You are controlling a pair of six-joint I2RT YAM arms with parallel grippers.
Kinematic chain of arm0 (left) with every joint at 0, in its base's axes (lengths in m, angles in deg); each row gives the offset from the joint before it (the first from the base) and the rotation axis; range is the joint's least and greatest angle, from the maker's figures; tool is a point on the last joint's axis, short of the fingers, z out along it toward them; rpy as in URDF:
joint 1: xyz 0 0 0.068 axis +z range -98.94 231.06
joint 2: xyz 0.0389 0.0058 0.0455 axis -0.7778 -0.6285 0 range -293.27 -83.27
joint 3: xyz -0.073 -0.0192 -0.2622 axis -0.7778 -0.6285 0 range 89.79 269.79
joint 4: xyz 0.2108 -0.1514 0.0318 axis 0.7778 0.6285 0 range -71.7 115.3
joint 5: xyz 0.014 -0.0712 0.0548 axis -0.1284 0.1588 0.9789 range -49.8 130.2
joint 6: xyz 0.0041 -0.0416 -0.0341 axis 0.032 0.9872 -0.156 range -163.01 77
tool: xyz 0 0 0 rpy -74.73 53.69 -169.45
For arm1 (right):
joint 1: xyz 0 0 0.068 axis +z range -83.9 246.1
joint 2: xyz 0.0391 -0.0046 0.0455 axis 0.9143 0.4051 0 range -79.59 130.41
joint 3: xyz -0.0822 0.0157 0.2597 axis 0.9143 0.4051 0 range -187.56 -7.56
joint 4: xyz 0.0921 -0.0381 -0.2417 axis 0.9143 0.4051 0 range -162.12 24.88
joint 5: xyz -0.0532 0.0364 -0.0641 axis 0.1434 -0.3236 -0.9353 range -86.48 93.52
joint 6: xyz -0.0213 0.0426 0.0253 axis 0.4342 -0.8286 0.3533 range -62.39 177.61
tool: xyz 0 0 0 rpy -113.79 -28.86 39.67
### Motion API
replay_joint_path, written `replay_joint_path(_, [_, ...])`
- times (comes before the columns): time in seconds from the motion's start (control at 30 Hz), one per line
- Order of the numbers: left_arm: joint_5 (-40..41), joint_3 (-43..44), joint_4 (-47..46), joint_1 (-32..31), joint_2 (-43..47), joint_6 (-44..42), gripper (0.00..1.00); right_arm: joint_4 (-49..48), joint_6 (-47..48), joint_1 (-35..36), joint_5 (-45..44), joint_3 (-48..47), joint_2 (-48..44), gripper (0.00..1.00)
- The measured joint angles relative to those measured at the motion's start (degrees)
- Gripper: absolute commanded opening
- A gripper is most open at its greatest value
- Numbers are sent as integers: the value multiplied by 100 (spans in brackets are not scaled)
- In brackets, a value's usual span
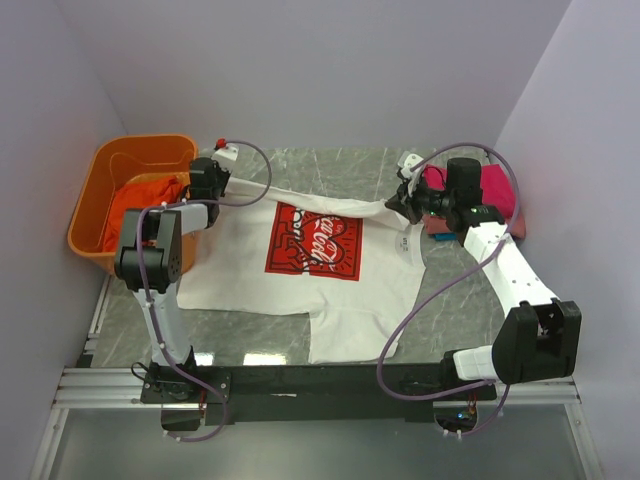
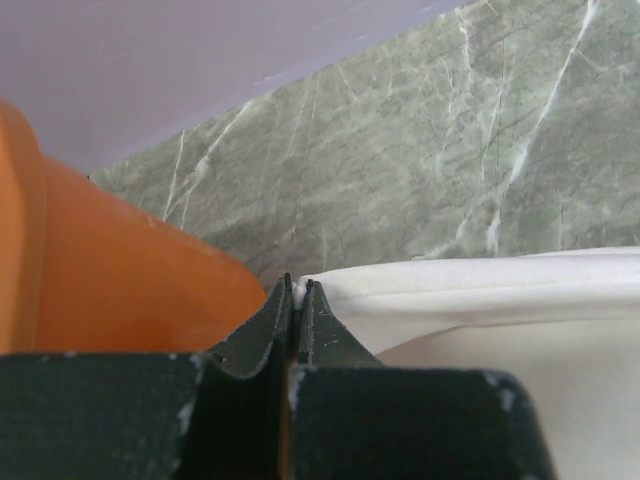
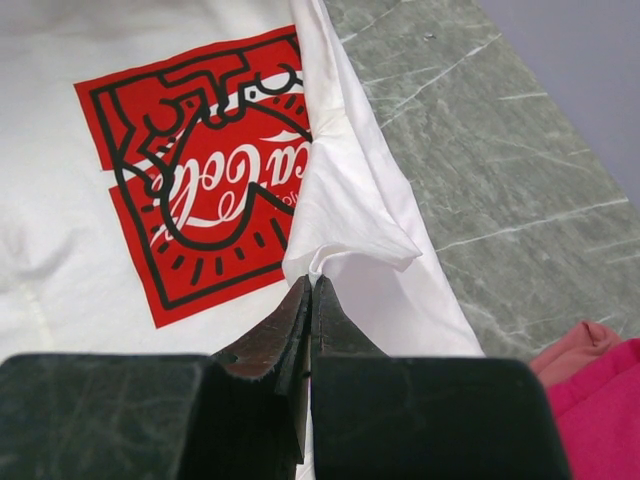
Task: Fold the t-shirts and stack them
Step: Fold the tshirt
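From above, we see the white t-shirt (image 1: 250,270) lying on the table (image 1: 340,165), basket (image 1: 95,200) at its left, pink t-shirts (image 1: 497,190) at its right, on the left wrist, left gripper (image 2: 298,290) pinching its edge, on the right wrist, right gripper (image 3: 311,285) pinching a fold by the red print (image 3: 200,170).

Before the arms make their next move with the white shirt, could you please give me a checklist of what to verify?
1. Are the left jaws shut on the white shirt edge: ok.
2. Are the right jaws shut on its far edge: ok.
3. Edge between both grips pulled fairly straight: ok.
4. Red print facing up: ok.
5. Orange basket clear of the left jaws: cannot tell; it sits close beside them.
6. Pink pile clear of the right arm: cannot tell.
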State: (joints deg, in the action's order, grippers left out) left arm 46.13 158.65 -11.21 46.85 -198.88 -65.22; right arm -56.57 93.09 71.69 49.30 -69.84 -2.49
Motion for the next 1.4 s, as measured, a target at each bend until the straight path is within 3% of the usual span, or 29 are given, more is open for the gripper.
replay_joint_path(0.83, [42,-404,-153,-2,339,-107,1,24,0,0,42,273,-116,0])
replay_joint_path(0.93, [44,-426,-155,-2,341,-111,16,24,2,0,42,280,-116,0])
replay_joint_path(0.97, [44,-428,-153,-2,341,-120,32,24,2,0,39,282,-116,0])
replay_joint_path(1.07, [20,-452,-153,-4,374,-76,45,24,13,0,37,282,-116,0])
replay_joint_path(1.4, [-369,-817,-459,-63,1351,417,50,35,44,0,20,291,-116,0])
